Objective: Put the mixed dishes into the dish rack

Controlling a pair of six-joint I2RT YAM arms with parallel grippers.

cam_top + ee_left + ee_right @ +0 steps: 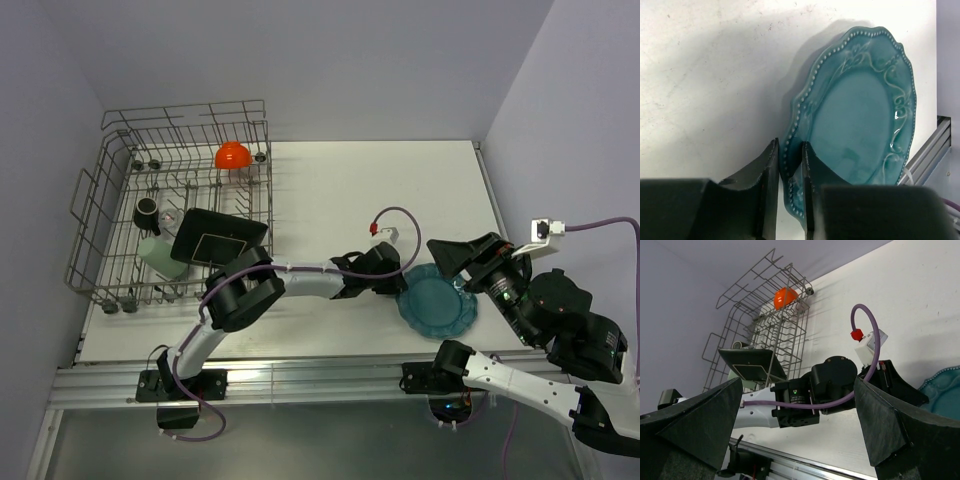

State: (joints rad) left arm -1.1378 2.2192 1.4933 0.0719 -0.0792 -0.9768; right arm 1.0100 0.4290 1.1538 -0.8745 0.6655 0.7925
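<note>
The teal scalloped plate (437,303) lies at the table's front right. My left gripper (402,285) is shut on its left rim; the left wrist view shows that rim (860,115) pinched between the fingers (790,150). My right gripper (455,252) hovers open and empty above the plate's far edge (797,415). The grey wire dish rack (100,230) at the far left holds the orange bowl (232,155), the black square plate (215,238), the pale green cup (160,256) and the dark mug (147,209). I cannot make out the clear glass.
The left arm (300,275) stretches across the table from the rack's front corner to the plate. A white cable box (385,234) sits on its wrist. The metal rail (300,375) runs along the table's near edge. Walls close the left and right sides.
</note>
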